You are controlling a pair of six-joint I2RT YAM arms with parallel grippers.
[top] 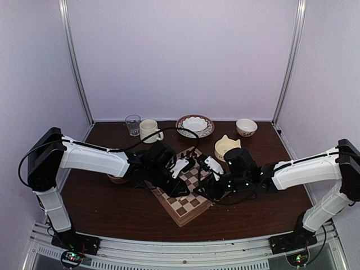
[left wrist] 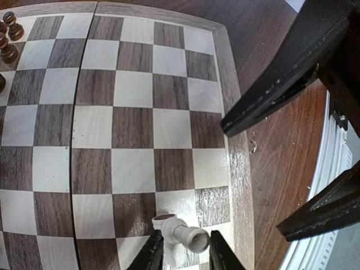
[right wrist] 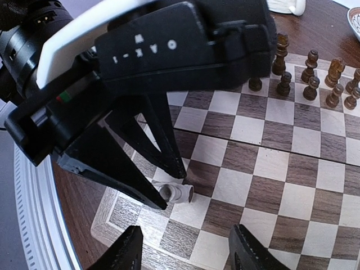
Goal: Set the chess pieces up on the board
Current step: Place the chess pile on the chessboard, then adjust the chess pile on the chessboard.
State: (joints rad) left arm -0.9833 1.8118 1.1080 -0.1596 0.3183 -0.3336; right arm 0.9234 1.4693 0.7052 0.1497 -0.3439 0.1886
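Both arms are in over the board (top: 181, 209) now, meeting above its middle. The left gripper (left wrist: 185, 243) is down on a white piece (left wrist: 183, 233) that lies on its side near one corner, close to the rim. The fingers (left wrist: 153, 254) flank it and seem to touch it on both sides, so I'd call that a pinch on the piece, though it rests on the wood and isn't lifted.

The right gripper (right wrist: 185, 236) hangs just beside it with jaws apart and nothing between them.

The job here, as I read it, is to get that toppled piece upright on its square. It's lying slantwise across the jaws, so a firm squeeze could make it roll or squirt out. Better a gentle hold at the thick body, a straight lift, then a tilt until the base faces down before setting it on one square. The right gripper is close; it should give room or it may clip the left's fingers.

The left arm reaches in from the left, wrist pitched down, fingers slanting onto the board. The right arm stretches low from the right, wrist turned towards its partner.

The dark pieces (right wrist: 309, 79) stand in rows at the far side, well apart from all this.
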